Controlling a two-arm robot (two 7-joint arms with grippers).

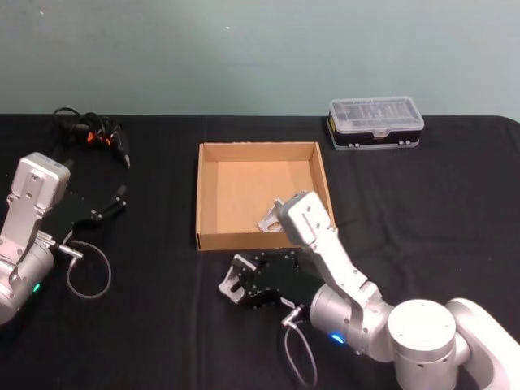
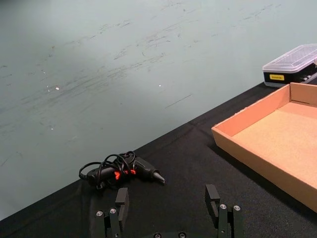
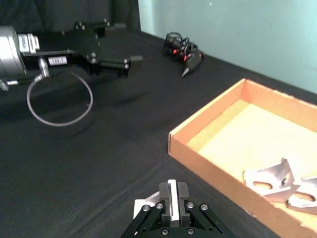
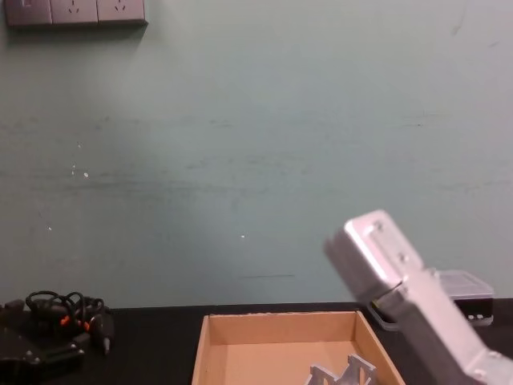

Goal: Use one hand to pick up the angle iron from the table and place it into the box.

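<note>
My right gripper point(image 1: 232, 286) is low over the black table point(image 1: 146, 325), just in front of the tan box's point(image 1: 256, 240) near left corner. It is shut on a silver angle iron point(image 3: 171, 197), whose pale plate sticks out beside the fingers point(image 3: 182, 194). Whether that piece still touches the table I cannot tell. Two more angle irons point(image 3: 271, 176) lie inside the box point(image 3: 213, 148) near its front right corner, also seen from the chest point(image 4: 346, 372). My left gripper point(image 1: 116, 203) rests at the far left, open and empty, its fingers point(image 2: 213, 197) spread wide.
A clear-lidded black plastic case point(image 1: 375, 122) stands behind the box's right corner. A black glue gun with coiled cable point(image 1: 93, 134) lies at the back left. A wire loop point(image 1: 88, 276) hangs by the left arm.
</note>
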